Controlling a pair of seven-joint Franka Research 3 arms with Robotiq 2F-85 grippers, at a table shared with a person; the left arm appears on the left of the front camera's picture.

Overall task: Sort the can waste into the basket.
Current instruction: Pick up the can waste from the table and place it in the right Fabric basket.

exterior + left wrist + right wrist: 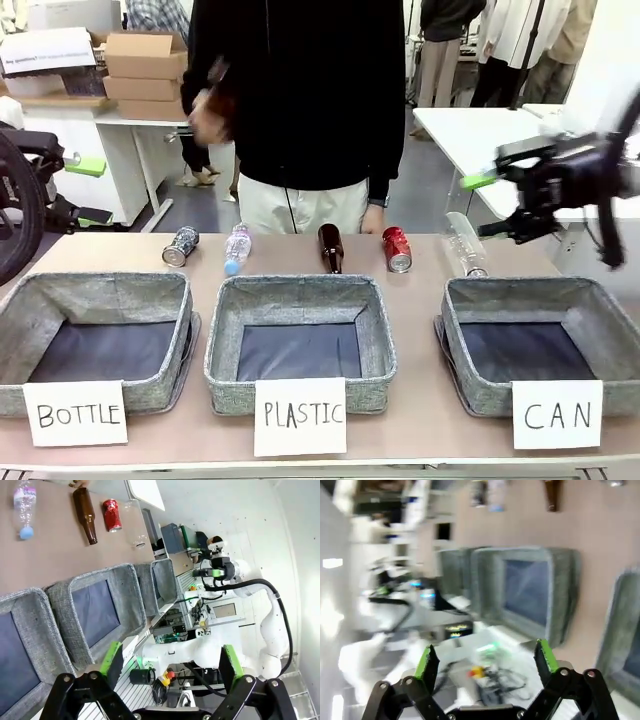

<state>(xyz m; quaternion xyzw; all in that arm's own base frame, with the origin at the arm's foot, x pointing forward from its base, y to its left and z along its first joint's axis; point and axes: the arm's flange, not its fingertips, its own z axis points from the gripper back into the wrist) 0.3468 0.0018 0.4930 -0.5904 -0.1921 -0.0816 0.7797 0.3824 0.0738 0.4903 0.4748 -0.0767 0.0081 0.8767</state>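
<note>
Red can (397, 249): lies on its side close to the far edge of the worktop (410, 330), right of the middle, between a brown bottle (330, 248) and a clear bottle (465, 245), touching neither. Dark can (180, 245): lies on its side along the same far edge, toward the far left corner, near a plastic bottle (236, 248) with a blue cap. Both out on the bare worktop, outside every basket.

CAN basket (455, 335): sits at the near right corner, white sign (557, 413) on its front wall, dark lining facing up. Stands near the red can, well apart from the dark one. PLASTIC basket (222, 340): fills the middle of the near edge. BOTTLE basket (100, 285): sits at the near left corner.

Left gripper (171, 652): hangs raised beyond the far left corner, jaws spread wide, green pads facing each other, grips nothing. Right gripper (485, 652): hangs raised past the far right corner, above and behind the clear bottle, jaws likewise wide apart, clamps nothing; blurred in the front view.

Person (300, 100): stands at the far edge, one hand (372, 218) hanging just behind the red can.
</note>
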